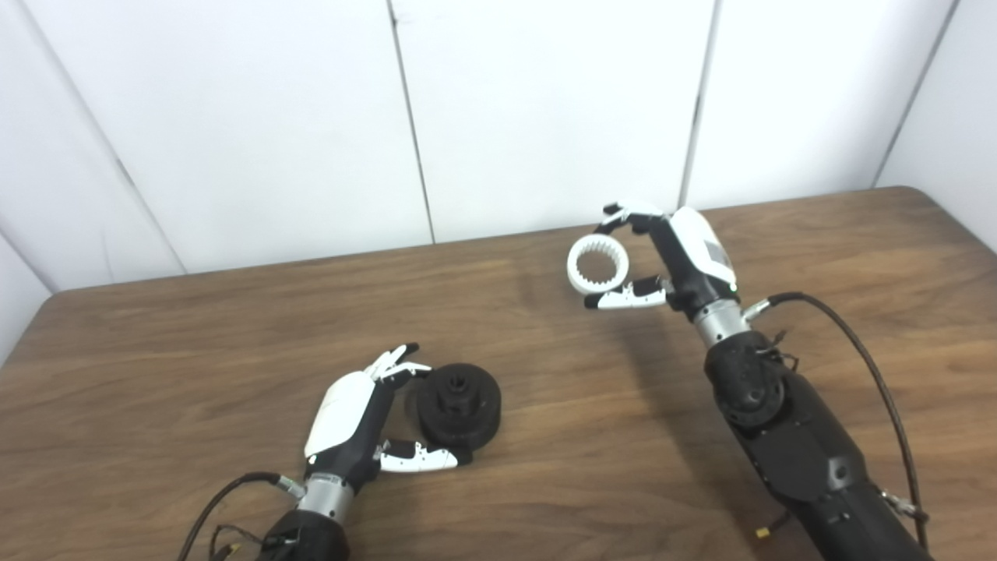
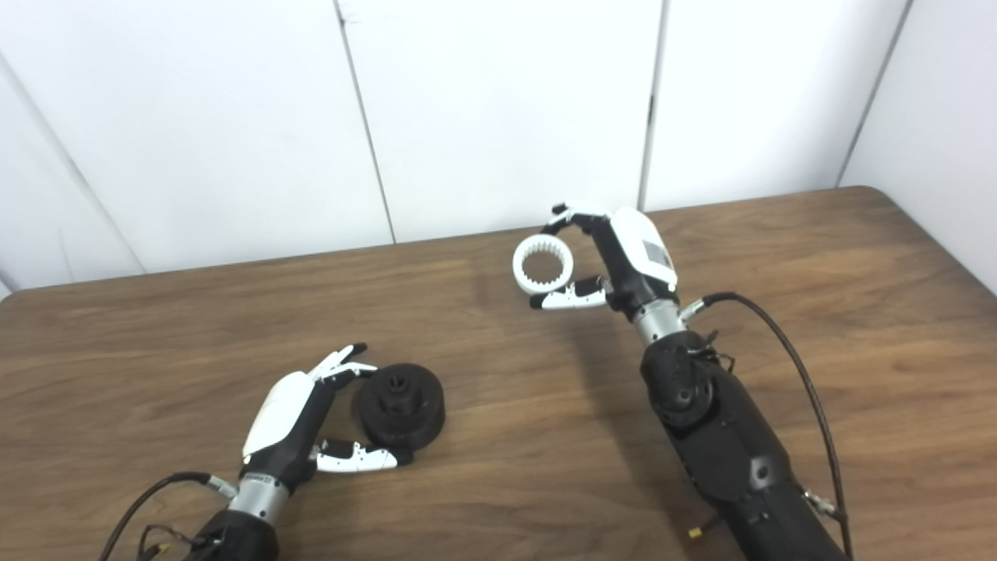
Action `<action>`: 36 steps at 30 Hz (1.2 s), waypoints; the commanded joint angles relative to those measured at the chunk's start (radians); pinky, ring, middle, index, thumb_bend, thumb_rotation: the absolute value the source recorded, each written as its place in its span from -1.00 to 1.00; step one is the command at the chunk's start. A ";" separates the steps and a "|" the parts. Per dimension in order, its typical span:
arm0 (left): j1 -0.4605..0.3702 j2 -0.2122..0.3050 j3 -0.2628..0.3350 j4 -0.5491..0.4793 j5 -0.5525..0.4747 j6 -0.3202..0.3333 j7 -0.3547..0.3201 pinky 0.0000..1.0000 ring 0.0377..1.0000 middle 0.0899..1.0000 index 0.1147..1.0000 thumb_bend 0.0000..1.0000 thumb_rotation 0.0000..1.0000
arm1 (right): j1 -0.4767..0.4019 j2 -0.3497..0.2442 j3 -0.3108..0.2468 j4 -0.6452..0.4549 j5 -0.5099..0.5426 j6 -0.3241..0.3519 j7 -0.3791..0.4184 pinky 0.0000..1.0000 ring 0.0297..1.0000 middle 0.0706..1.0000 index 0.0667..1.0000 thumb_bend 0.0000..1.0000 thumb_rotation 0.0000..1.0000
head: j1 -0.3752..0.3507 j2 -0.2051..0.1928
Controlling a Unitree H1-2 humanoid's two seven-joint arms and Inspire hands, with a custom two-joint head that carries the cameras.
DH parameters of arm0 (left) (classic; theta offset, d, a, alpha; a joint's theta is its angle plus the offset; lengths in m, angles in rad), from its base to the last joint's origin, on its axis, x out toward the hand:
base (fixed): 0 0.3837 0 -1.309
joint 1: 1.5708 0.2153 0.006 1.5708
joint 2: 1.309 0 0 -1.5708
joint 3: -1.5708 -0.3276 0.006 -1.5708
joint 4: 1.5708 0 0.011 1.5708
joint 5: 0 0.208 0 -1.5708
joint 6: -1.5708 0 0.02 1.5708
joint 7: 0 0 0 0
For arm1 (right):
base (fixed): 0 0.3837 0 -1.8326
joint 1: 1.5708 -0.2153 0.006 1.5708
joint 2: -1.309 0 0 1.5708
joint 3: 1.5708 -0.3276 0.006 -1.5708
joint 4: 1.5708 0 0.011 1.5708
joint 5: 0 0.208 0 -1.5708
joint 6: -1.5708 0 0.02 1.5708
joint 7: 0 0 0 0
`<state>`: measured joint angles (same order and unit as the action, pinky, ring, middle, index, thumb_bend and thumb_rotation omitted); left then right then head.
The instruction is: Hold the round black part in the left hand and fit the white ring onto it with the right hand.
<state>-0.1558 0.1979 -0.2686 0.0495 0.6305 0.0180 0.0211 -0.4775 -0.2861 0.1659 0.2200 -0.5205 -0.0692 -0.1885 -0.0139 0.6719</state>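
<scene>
Both hands are at their parts. Far right, the right hand [image 1: 674,261] pinches the ring [image 1: 597,265] between fingers and thumb, apparently clear of the table [image 1: 545,483]. Near left, the left hand [image 1: 366,421] cups the black part [image 1: 458,405], fingers and thumb already closed on it; the part rests on the table. Lift it first, hub facing the ring, then align the toothed bore squarely before pressing.
</scene>
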 commanded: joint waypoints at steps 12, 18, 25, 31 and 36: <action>-0.027 -0.037 -0.030 0.001 0.033 0.045 -0.011 0.93 0.93 0.89 0.08 0.68 -0.28 | 0.049 0.017 -0.039 -0.289 0.098 0.009 0.137 0.57 0.71 0.54 -0.11 0.04 -0.72 | 0.126 0.007; -0.031 -0.044 -0.034 0.007 0.037 0.051 -0.003 0.93 0.94 0.90 0.08 0.69 -0.27 | 0.072 0.025 -0.028 -0.349 0.093 0.003 0.178 0.51 0.68 0.55 -0.11 0.04 -0.71 | 0.129 0.009; -0.032 -0.046 -0.036 0.010 0.036 0.052 -0.003 0.92 0.93 0.90 0.08 0.68 -0.27 | 0.090 0.038 -0.006 -0.409 0.094 0.030 0.242 0.51 0.69 0.55 -0.11 0.04 -0.71 | 0.125 0.011; -0.032 -0.048 -0.041 0.018 0.038 0.044 0.003 0.91 0.93 0.90 0.08 0.69 -0.25 | 0.099 0.052 0.028 -0.399 0.078 0.020 0.282 0.44 0.69 0.55 -0.11 0.04 -0.71 | 0.126 0.012; -0.032 -0.049 -0.043 0.020 0.037 0.044 0.003 0.93 0.93 0.89 0.08 0.68 -0.26 | 0.112 0.066 0.045 -0.408 0.071 0.030 0.304 0.48 0.72 0.55 -0.11 0.04 -0.71 | 0.125 0.012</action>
<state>-0.1680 0.1515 -0.3001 0.0600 0.6643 0.0625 0.0363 -0.3374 -0.2255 0.2136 -0.1548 -0.4504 -0.0325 0.1146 0.1104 0.6826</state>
